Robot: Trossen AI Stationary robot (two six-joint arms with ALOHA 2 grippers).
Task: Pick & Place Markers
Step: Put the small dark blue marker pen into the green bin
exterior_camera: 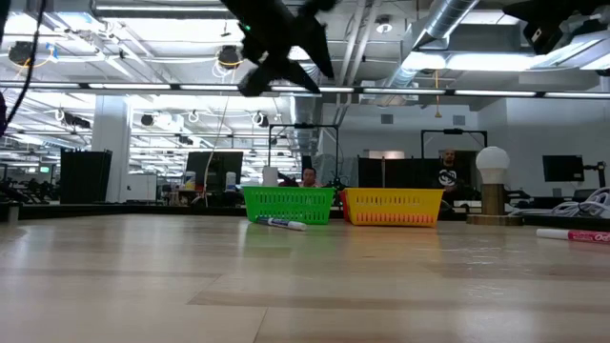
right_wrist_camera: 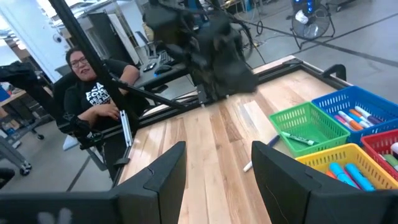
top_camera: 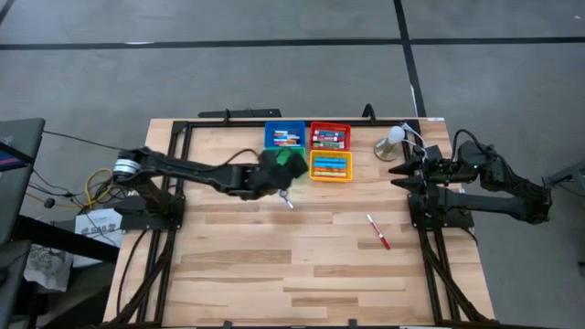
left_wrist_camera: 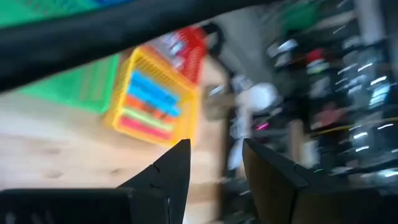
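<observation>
your left gripper hangs parted and empty above the green bin, which holds one marker. most markers already fill the blue bin, red bin and yellow bin. two remain on the table: a white marker just beside the green bin and a red marker well apart. your right gripper waits parted and empty near a lamp.
</observation>
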